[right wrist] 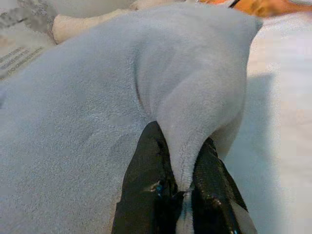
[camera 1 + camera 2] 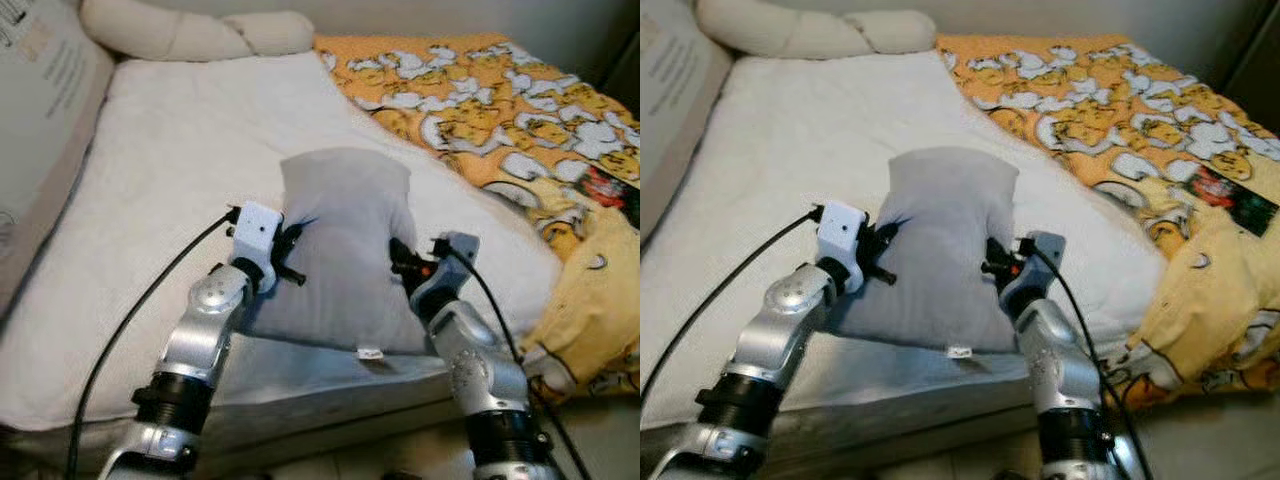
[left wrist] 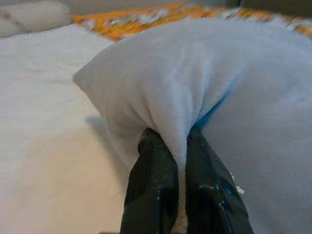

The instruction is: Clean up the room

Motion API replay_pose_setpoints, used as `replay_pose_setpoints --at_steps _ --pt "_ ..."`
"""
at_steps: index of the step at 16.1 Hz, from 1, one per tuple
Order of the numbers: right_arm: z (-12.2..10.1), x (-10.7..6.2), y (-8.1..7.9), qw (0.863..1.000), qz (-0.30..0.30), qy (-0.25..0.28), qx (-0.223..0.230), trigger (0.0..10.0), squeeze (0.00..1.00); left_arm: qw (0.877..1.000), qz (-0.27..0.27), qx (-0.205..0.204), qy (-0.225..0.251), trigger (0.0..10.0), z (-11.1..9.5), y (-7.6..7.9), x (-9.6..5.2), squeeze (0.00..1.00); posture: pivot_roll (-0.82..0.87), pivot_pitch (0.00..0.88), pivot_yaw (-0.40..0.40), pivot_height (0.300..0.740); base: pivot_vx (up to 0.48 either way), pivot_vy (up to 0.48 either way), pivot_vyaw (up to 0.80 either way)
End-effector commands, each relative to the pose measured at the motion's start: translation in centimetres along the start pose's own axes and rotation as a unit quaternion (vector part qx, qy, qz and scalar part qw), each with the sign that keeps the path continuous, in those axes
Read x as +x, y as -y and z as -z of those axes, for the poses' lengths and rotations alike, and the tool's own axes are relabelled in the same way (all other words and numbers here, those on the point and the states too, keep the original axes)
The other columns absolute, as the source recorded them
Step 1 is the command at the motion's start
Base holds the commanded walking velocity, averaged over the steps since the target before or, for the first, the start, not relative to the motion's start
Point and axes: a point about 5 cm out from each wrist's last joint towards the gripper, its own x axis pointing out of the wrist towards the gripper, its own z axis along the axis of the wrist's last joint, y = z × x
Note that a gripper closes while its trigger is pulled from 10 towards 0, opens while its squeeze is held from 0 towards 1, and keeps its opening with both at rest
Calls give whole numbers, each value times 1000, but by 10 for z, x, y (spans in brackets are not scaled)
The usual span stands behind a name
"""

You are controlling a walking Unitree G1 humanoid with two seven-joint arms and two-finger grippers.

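My fingers (image 3: pixel 158 195) on the left gripper (image 2: pixel 290 255) pinch a fold of the pillow (image 2: pixel 345 240); the right gripper (image 2: pixel 403 262) pinches the opposite side. Two-sided grip keeps it level. Pillow sits near the bed's (image 2: pixel 150 200) front edge, far end raised, judged mid-placement.

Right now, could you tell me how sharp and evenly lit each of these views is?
Left eye view: soft overall, evenly lit, mild shadow under the grey pillow at the bed edge. Right eye view: much the same, with the yellow blanket slightly smeared. Left wrist view: left tool and pinched pillow fabric fairly sharp, background blurred. Right wrist view: right tool clear, far bedding washed out.
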Motion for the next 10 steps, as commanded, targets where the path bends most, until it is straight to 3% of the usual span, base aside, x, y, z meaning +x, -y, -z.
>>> replay_pose_setpoints --at_steps 1,10 --pt "-7 1 0 1000 -4 13 -9 10000 0 1000 -6 4 17 10000 -10 -2 3 0 105 0 -27 740 0 405 0" --pt "-7 2 -2 999 0 16 -32 10000 0 1000 -9 5 15 10000 -10 -2 2 0 109 0 -30 740 0 436 0"
